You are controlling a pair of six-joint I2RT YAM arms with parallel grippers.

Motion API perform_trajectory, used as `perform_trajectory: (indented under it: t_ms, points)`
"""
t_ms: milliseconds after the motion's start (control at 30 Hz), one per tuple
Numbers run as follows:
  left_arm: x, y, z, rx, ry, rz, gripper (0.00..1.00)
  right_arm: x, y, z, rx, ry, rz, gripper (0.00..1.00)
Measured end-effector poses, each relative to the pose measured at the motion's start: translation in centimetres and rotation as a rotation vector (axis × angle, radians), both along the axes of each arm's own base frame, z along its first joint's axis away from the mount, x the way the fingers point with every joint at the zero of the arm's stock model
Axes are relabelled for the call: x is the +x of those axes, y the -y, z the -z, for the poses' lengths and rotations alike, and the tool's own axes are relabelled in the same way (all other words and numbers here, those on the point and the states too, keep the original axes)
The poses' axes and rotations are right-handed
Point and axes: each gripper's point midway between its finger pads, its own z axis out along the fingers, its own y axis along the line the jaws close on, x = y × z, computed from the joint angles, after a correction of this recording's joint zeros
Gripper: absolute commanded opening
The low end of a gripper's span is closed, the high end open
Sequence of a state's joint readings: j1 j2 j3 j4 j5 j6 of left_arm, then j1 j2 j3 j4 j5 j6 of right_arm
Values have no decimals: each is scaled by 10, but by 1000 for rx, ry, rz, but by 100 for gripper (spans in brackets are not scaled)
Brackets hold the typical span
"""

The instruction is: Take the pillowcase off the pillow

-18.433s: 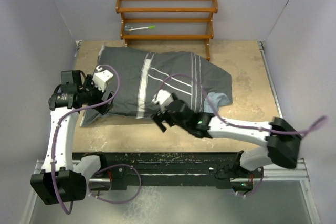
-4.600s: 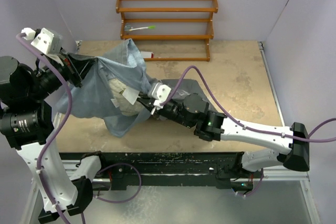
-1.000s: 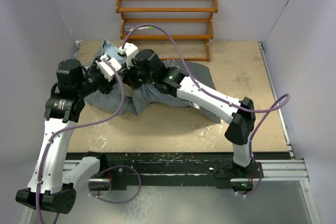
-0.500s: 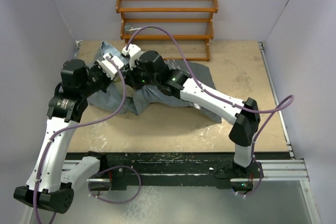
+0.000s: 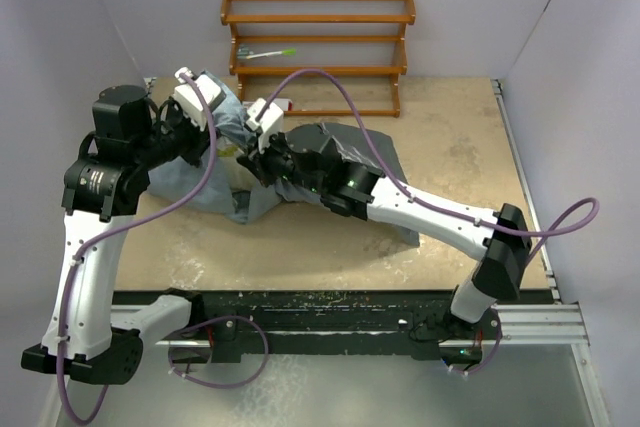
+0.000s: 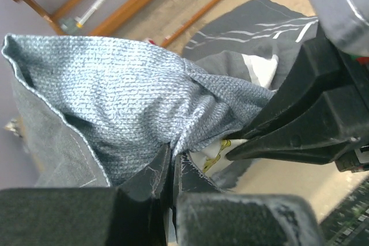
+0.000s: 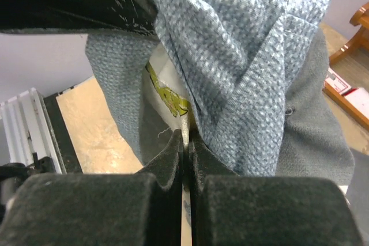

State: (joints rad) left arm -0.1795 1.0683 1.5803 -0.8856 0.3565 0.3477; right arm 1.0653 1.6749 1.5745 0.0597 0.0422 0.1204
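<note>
Bench (image 5: 450, 147): bundle lies toward far-left corner. Pillowcase (image 6: 132, 102) half inside-out, blue-grey lining showing, bunched over pillow (image 7: 164, 82), only cream corner peeking out. Left fingers (image 6: 171, 162) clenched on lining, raised off bench, likely to peel cover away. Right fingers (image 7: 185, 142) pinching pillow's yellow-edged seam, seemingly anchoring it.

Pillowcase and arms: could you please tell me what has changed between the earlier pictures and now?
The pillowcase, at first flat with its striped side out, is now bunched at the left rear with its blue-grey inside showing. In the last second the left fingers closed on its fabric. The right fingers stay shut on the pillow. The wooden rack and the pen on it have not moved.
</note>
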Motion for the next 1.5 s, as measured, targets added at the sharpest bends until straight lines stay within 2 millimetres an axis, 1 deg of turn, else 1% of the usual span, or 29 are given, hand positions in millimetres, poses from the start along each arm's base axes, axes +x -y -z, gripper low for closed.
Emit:
perform_trajectory:
  t_ms: [33, 133, 167, 267, 333, 367, 467, 567, 633, 700, 767, 900, 967, 1033, 1067, 1100, 1133, 1167, 1200, 1300, 1367, 1433, 1500]
  points:
    - [-2, 2, 3, -13, -24, 1, 4, -3, 2, 5, 0, 2, 3, 0]
    - [-8, 7, 11, -41, -84, 16, 6, -10, 12, 16, 2, 6, 11, 0]
    - [-8, 7, 11, -41, -82, 15, 6, -14, 19, 23, -6, 1, 12, 0]
    - [-5, 3, 1, -33, -26, 0, 5, -24, 37, 48, -49, -32, 13, 0]
    - [-6, -1, -5, -15, 22, -7, 0, -31, 46, 63, -73, -51, 12, 0]
    - [-9, -3, -3, -4, 32, -11, 0, -33, 48, 66, -76, -56, 11, 0]
    - [-13, -7, -2, 23, 61, -13, 0, -35, 51, 63, -68, -55, 10, 0]
    - [-11, -9, -2, 36, 84, -15, 0, -38, 57, 57, -49, -45, 11, 0]
    - [-8, -9, 1, 48, 84, -16, 0, -43, 66, 53, -25, -34, 10, 0]
    - [-4, -10, 9, 59, 77, -20, 0, -50, 79, 46, 15, -21, 9, 0]
    - [3, -12, 22, 76, 69, -38, 0, -57, 93, 37, 75, -4, 9, 0]
    - [17, -15, 59, 113, 23, -60, 0, -69, 124, 19, 215, 23, 18, 0]
    - [19, -13, 75, 114, -8, -53, 0, -68, 135, 12, 270, 23, 36, 0]
    - [19, -7, 86, 91, -36, -34, 0, -64, 143, 4, 323, 16, 62, 0]
    - [18, -3, 89, 77, -46, -20, 5, -62, 144, 1, 337, 10, 72, 0]
    - [17, 0, 91, 62, -53, -10, 14, -60, 145, -1, 351, 4, 83, 0]
    - [16, 3, 92, 47, -61, 6, 28, -58, 145, -1, 357, -3, 92, 0]
    - [14, 6, 94, 32, -72, 23, 40, -55, 145, -2, 360, -9, 106, 0]
    - [11, 9, 95, 19, -82, 36, 49, -51, 142, -5, 365, -14, 115, 0]
    - [1, 13, 98, -7, -112, 76, 68, -38, 132, -18, 375, -18, 146, 0]
    - [-10, 17, 96, -21, -121, 112, 76, -28, 128, -32, 394, -15, 165, 0]
    - [-19, 19, 89, -23, -106, 144, 80, -16, 125, -46, 412, -17, 184, 0]
    - [-33, 21, 78, -19, -77, 186, 82, -5, 124, -61, 431, -9, 201, 0]
